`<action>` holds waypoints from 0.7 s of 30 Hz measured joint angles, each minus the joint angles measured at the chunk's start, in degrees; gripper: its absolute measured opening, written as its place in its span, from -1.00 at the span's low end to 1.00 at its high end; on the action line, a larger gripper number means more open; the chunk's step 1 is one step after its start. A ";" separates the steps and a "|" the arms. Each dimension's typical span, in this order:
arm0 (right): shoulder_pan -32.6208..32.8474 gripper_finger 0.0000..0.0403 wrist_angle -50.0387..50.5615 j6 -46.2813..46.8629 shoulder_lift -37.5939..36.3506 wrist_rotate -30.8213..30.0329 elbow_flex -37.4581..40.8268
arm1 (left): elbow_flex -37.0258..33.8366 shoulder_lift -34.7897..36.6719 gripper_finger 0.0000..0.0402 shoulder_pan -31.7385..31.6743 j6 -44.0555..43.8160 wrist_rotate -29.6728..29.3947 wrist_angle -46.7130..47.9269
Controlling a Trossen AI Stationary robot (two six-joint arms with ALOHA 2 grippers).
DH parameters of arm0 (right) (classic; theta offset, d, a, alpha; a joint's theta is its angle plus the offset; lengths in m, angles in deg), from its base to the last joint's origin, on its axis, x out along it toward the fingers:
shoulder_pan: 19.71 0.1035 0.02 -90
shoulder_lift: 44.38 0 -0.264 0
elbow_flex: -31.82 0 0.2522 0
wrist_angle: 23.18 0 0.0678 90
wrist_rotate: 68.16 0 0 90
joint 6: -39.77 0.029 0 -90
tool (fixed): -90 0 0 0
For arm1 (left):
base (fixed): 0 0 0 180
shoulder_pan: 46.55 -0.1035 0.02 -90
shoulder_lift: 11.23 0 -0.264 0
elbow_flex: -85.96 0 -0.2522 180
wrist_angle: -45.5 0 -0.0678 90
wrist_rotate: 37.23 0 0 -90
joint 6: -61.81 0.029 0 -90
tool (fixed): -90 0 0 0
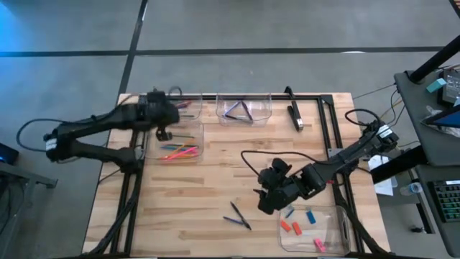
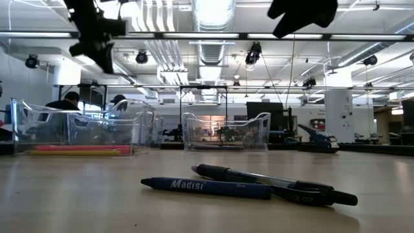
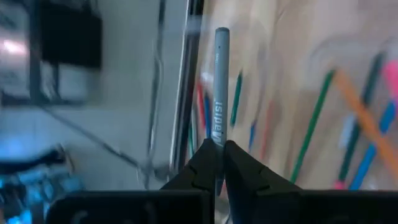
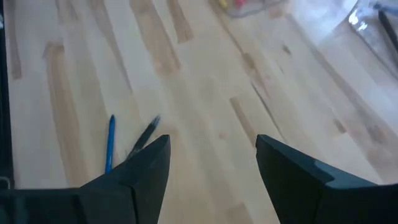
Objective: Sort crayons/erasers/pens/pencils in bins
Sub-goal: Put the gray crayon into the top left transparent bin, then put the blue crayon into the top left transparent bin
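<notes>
While the left pincer [image 3: 220,163] is clamped tight on a grey pencil [image 3: 219,87] that sticks out straight ahead from between its fingers, it hangs above the far left corner of the worktop [image 1: 215,180], over the bins there. Directly beneath it lies a bin [image 1: 188,108] of thin coloured sticks, and just nearer than it sits another bin [image 1: 195,147] holding bright pink, orange and yellow sticks. To its side, further along the far edge, a third bin [image 1: 244,109] holds a few dark pens.

The right pincer [image 4: 211,155] stands part open and empty above the near middle of the worktop. Just ahead of its fingers and below them, two pens [image 1: 237,216] lie loose on the wood, one blue and one black, touching and crossed in the low view. Just behind this pincer, at the near right corner, the fourth bin [image 1: 343,230] holds the erasers [image 1: 302,224], blue, orange and pink.
</notes>
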 joint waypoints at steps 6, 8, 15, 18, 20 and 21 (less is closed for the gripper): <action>-2.99 0.12 -2.86 -3.10 0.00 0.12 0.00 | -0.85 -2.96 -0.99 -19.54 5.31 5.41 -1.56; -3.74 0.12 -3.57 -3.31 0.00 0.12 0.00 | -0.85 -4.40 -0.91 -23.02 6.07 6.35 -3.13; -4.22 0.12 -4.97 -3.28 0.00 0.83 0.00 | 1.22 -9.92 -0.26 -27.91 6.19 6.17 -4.56; -4.22 0.12 -6.47 -3.29 0.00 3.41 0.00 | 3.11 -10.83 -0.02 -27.62 4.02 6.24 -3.82; -4.22 0.12 -8.57 -3.72 0.65 4.91 0.00 | 5.04 -10.10 0.08 -26.67 1.06 8.91 -3.67; -4.10 0.12 -9.65 -4.36 1.03 5.48 0.00 | 5.92 -9.24 0.09 -26.04 -0.65 11.81 -3.73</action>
